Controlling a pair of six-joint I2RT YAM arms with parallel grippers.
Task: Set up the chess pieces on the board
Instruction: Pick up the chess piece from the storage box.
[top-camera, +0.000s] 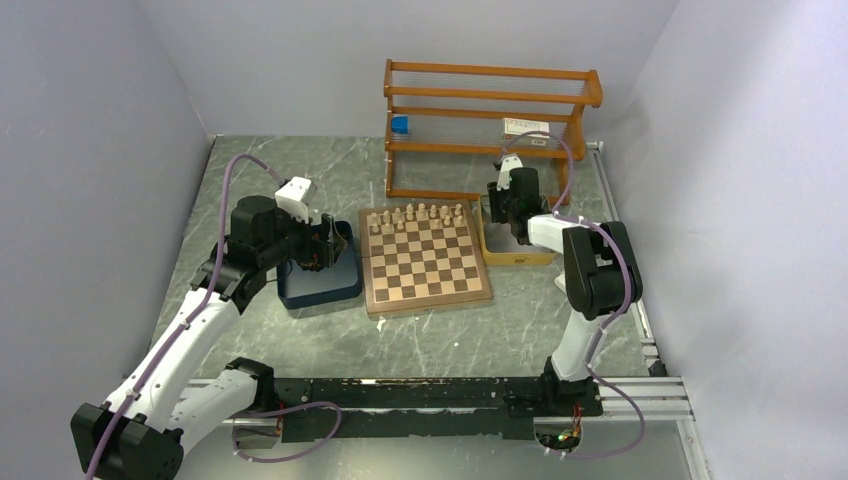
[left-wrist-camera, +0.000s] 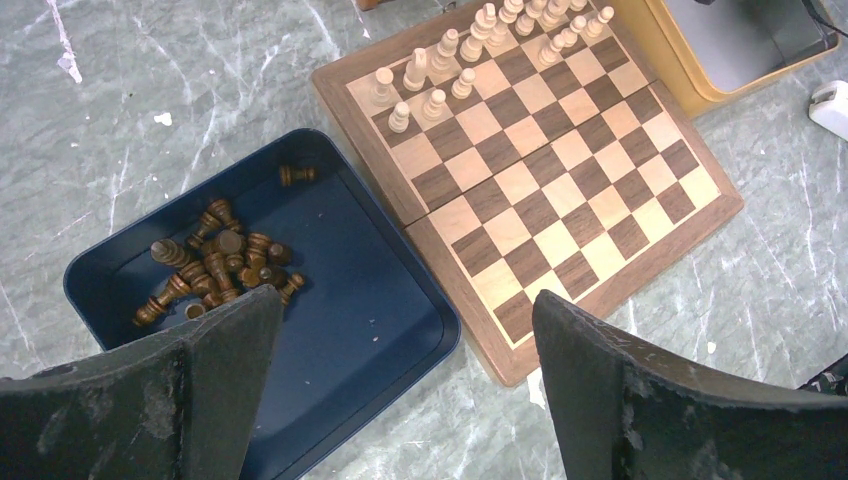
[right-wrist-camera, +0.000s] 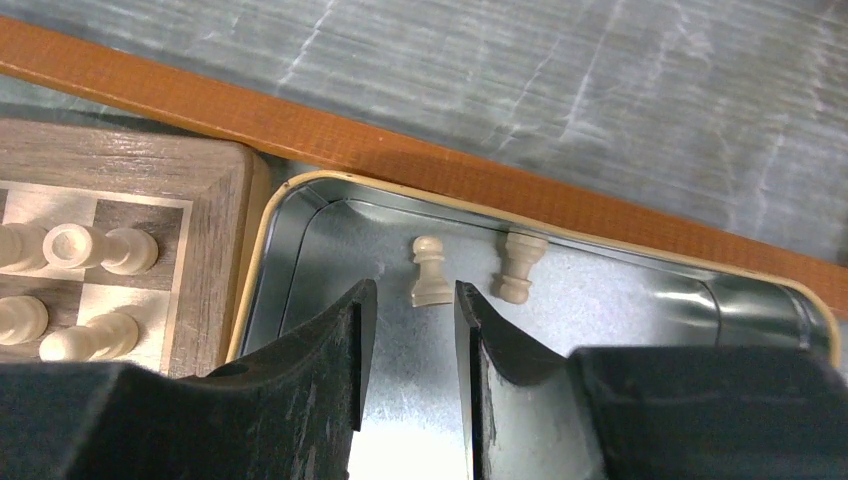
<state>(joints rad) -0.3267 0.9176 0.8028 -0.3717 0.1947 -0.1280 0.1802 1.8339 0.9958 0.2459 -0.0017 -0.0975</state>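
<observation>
Right claw (right-wrist-camera: 412, 292) barely parted, empty, at cream pawn (right-wrist-camera: 430, 272); a tip may nudge it. Left claw (left-wrist-camera: 405, 300) released wide.

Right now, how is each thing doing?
Board: open flat, near rows bare.
Cream pieces: standing on far rows.
Pawn and neighbour: in tan tray.
Dark pieces: piled in blue tray.
Left gripper: wide open, empty.
Right gripper: open, empty.

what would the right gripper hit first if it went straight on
Probably the pale pawn in the tan tray, just ahead of the open jaws of the right gripper; depth is unclear, so the tray floor might come first.
</observation>
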